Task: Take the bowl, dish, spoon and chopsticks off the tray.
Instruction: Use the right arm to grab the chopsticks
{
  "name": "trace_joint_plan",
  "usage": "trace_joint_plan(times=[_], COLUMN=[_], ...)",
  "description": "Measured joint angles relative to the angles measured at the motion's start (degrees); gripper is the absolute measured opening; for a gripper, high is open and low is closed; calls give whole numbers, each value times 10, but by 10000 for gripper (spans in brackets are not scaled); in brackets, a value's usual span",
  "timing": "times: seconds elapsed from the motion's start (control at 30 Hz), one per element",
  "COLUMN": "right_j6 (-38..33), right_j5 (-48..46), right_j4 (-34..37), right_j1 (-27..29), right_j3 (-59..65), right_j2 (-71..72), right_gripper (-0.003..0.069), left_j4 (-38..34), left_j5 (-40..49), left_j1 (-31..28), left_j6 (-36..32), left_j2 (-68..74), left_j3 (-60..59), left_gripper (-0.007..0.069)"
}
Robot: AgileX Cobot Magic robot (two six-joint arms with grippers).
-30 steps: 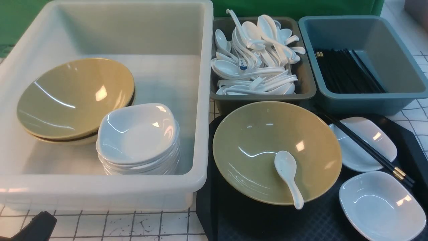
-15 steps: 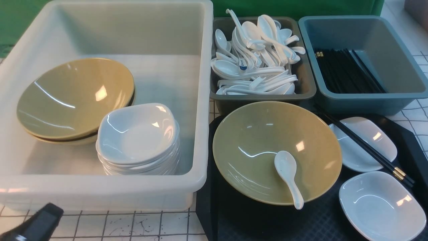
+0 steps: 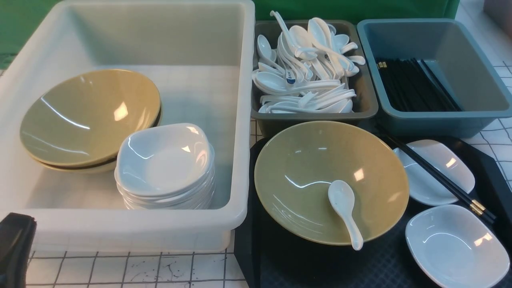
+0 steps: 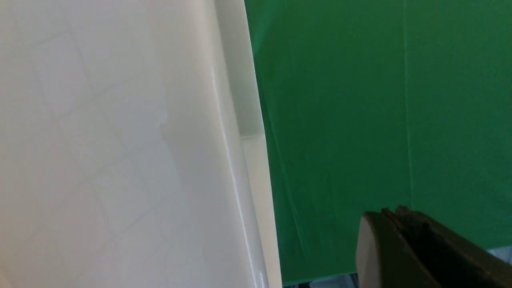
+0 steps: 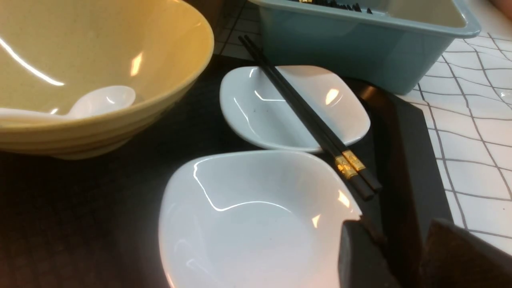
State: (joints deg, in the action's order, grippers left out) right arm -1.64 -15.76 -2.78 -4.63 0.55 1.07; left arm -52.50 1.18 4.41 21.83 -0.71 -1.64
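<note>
White gridded tabletop [image 3: 160, 268] carries the tray [image 3: 304, 266] at front right: the bowl [image 3: 304, 172] fills its left half, rim close to the wall of the white tub [image 3: 240, 120] and to the grey tub [image 3: 312, 118] behind. The spoon [image 3: 344, 208] lies inside, handle over the near rim, and the chopsticks [image 3: 436, 176] slant across the far dish [image 3: 452, 166], gold ends just beside the near dish [image 3: 456, 244]. The right gripper [image 5: 404, 260] hovers low by the tray's right edge, fingers parted and empty; the left gripper [image 3: 16, 240] sits front-left outside the white tub, closed.
</note>
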Motion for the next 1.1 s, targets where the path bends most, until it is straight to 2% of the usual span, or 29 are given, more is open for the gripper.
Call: trace_joint_plan(times=[0.17, 0.23, 0.4, 0.43, 0.57, 0.67, 0.8, 0.9, 1.1], right_j6=[5, 41, 246, 251, 323, 362, 328, 256, 144], right_j5=[14, 33, 105, 109, 130, 100, -6, -115, -320], right_j4=[2, 16, 61, 61, 65, 66, 67, 67, 63], right_j1=[0, 0, 0, 0, -1, -14, -69, -135, -228], right_j3=[1, 3, 9, 9, 9, 3, -84, -205, -394], right_j2=[0, 0, 0, 0, 0, -1, -55, -143, -346], right_gripper=[236, 236, 236, 236, 236, 226, 180, 143, 130], left_j4=[14, 32, 82, 85, 100, 103, 104, 122, 194], left_j5=[54, 94, 238, 244, 375, 427, 452, 453, 458], left_j1=[0, 0, 0, 0, 0, 2, 44, 116, 237], left_j6=[-33, -63, -156, -159, -235, -277, -318, -339, -332], left_j2=[0, 1, 74, 78, 176, 233, 308, 372, 461], left_j3=[27, 62, 172, 180, 250, 285, 326, 364, 443], left_gripper=[-1, -1, -1, -1, -1, -1, -1, -1, -1])
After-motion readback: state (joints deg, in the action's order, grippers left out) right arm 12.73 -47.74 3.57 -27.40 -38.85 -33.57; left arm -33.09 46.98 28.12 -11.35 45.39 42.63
